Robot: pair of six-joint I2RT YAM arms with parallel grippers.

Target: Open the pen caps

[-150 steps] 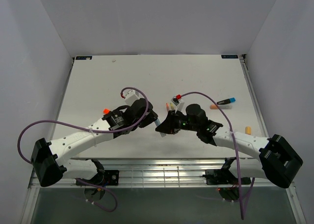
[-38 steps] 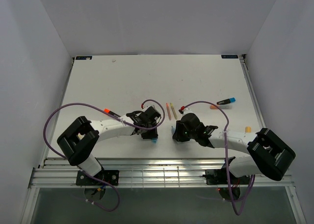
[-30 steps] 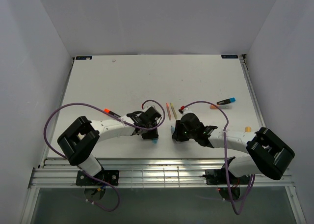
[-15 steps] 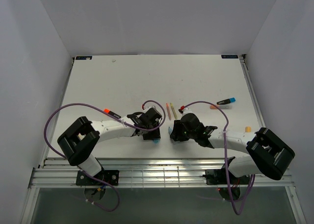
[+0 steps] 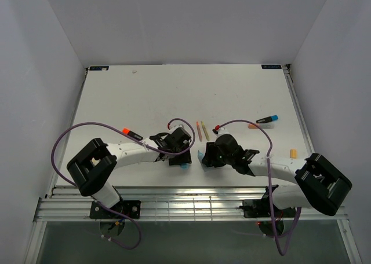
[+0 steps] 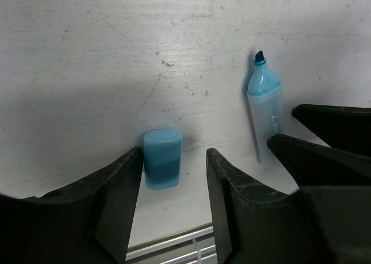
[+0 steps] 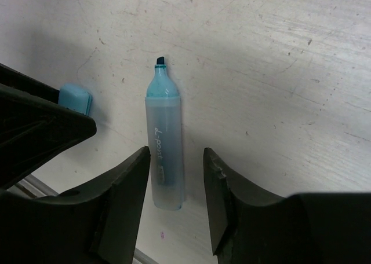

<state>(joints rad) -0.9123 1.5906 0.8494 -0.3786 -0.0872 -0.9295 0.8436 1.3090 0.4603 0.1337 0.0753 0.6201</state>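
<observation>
A teal cap (image 6: 162, 166) lies loose on the table, off its marker, between the fingers of my open left gripper (image 6: 174, 172), close to the left finger. It also shows in the top view (image 5: 184, 166). The uncapped teal marker barrel (image 7: 165, 155) lies flat between the fingers of my open right gripper (image 7: 176, 160), with a gap on each side. The barrel shows in the left wrist view (image 6: 265, 123) too. In the top view the left gripper (image 5: 181, 159) and right gripper (image 5: 203, 158) face each other near the table's front edge.
Two thin stick pens (image 5: 201, 130) lie just behind the grippers. A black marker with an orange end (image 5: 131, 134) lies by the left arm. A black and blue marker (image 5: 267, 119), an orange cap (image 5: 253, 125) and a pale marker with an orange end lie at the right.
Five seconds ago both grippers held the marker together mid-table. Now they are low near the front edge, with cap and barrel lying released. In the last second the right gripper edged right.
</observation>
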